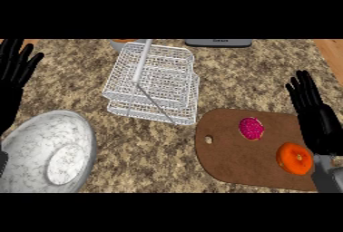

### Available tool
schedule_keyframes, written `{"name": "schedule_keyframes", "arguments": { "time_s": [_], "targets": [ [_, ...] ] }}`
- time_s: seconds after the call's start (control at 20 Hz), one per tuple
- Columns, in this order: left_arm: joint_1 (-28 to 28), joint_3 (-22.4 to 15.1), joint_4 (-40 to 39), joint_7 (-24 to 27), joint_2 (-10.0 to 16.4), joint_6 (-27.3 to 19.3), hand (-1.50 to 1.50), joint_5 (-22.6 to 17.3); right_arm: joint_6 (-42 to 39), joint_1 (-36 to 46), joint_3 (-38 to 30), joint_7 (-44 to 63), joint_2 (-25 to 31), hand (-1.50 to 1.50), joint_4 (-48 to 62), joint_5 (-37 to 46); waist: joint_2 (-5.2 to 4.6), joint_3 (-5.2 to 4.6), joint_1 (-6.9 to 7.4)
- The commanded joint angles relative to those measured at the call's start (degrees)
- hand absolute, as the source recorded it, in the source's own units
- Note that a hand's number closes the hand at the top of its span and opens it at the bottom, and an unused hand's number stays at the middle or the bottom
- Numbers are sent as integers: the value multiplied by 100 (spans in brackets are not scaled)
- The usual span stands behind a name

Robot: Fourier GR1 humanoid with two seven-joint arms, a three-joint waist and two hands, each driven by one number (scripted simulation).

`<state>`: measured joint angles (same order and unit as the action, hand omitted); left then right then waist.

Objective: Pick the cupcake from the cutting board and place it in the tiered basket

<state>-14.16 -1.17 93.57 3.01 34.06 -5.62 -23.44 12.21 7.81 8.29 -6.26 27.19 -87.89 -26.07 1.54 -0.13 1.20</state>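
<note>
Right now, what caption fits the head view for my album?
Pink-topped cupcake sits on brown cutting board near white wire tiered basket; black right robot hand open.

The speckled brown stone counter (80,90) looks mottled and polished, while the white tiered basket (157,77) is thin metal wire mesh. The rounded brown cutting board (234,158) is smooth and matt, the pink cupcake (251,128) grainy on top, and the grey-white marbled bowl (36,136) glossy.
</note>
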Motion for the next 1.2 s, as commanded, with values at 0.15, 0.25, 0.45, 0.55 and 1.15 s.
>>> {"name": "schedule_keyframes", "arguments": {
  "time_s": [0.15,0.25,0.45,0.55,1.15],
  "targets": [
    [1164,-659,-625,-313,-629,-707,0,621,956,602,-230,92,982,150,-568,1440,-142,-36,-119],
    [1510,-787,-965,-598,-727,-889,0,686,1202,806,-343,87,1553,150,-753,2080,-119,-68,-179],
    [1777,-947,-1144,-497,-1125,-1170,0,771,3226,302,-1505,684,790,-150,-332,1928,-102,-17,-517],
    [1948,-1086,-970,-577,-1170,-1146,0,800,3751,-30,-1223,595,526,-150,-796,2393,-81,-6,-363],
    [1873,-1284,-1013,-333,-1506,-1576,0,1258,2647,-1442,558,3039,1761,-150,-1928,3780,-165,-88,-318]
  ]
}}
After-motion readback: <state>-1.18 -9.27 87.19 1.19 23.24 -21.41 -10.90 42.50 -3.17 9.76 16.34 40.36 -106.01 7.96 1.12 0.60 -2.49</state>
